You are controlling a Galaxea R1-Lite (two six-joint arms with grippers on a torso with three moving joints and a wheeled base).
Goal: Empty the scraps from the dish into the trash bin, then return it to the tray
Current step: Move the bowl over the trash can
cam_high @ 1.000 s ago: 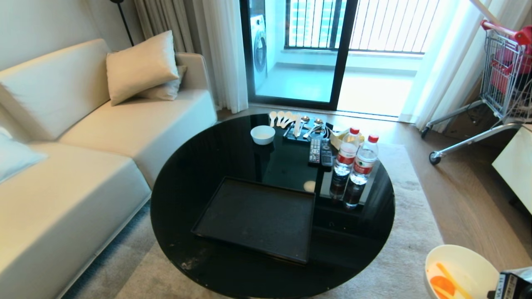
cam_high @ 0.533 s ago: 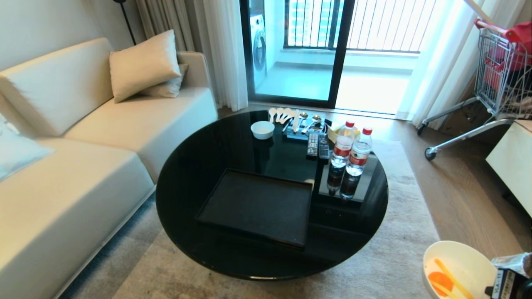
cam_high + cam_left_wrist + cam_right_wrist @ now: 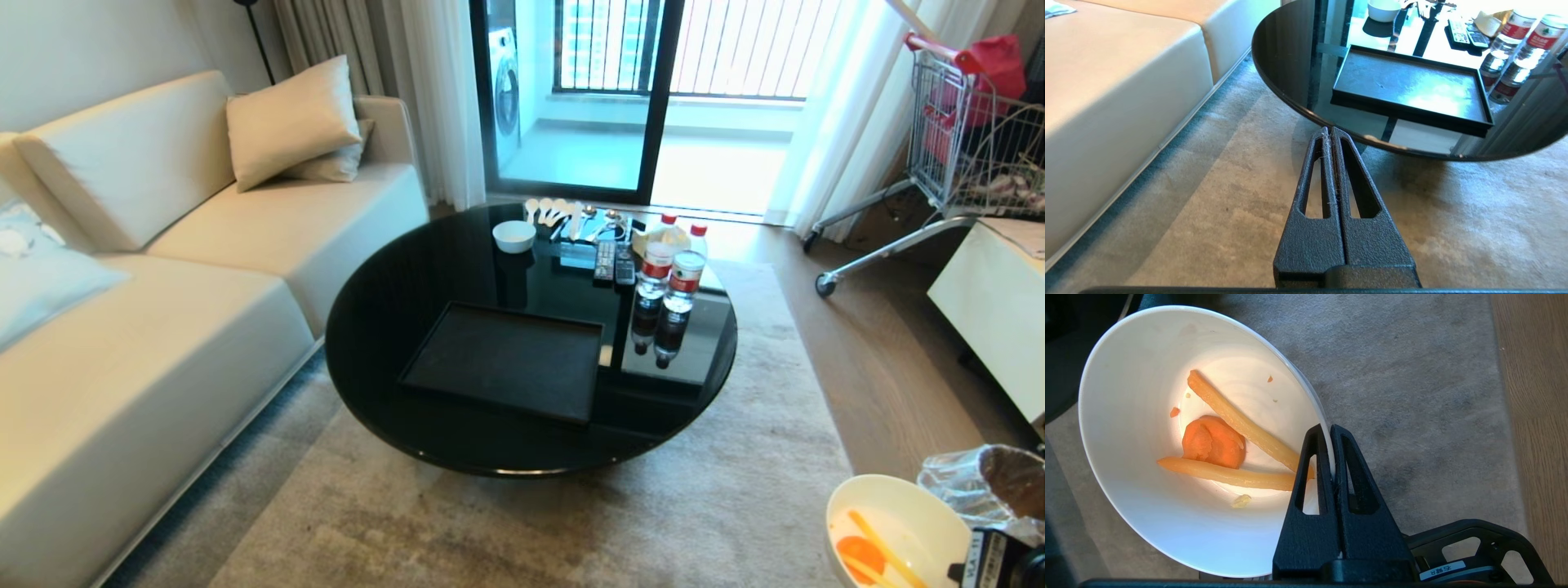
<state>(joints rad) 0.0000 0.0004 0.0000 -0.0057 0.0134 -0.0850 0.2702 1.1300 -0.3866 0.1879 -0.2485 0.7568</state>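
My right gripper has its black fingers pinched almost fully together on the near rim of the glossy white round deep bowl, one finger inside the wall and one outside, so the bowl hangs off the tips over the grey carpet, low at my right side and well clear of the table. Inside it the scraps have not been tipped out: an orange carrot slice lies between two pale-yellow sticks, with a few crumbs on the wall. Over the last second the whole head picture has slid, the round black glass table and the flat matte black tray on it shrinking away towards the far side, which I take for the base backing and turning, not the things moving; with that, the clear plastic liner of the trash bin has come into view just beside the bowl's far right edge. I judge the carry nearly done and the pour next; the bin itself is partly in frame. My left gripper hangs parked over the carpet near the table edge, fingers pressed shut on nothing.
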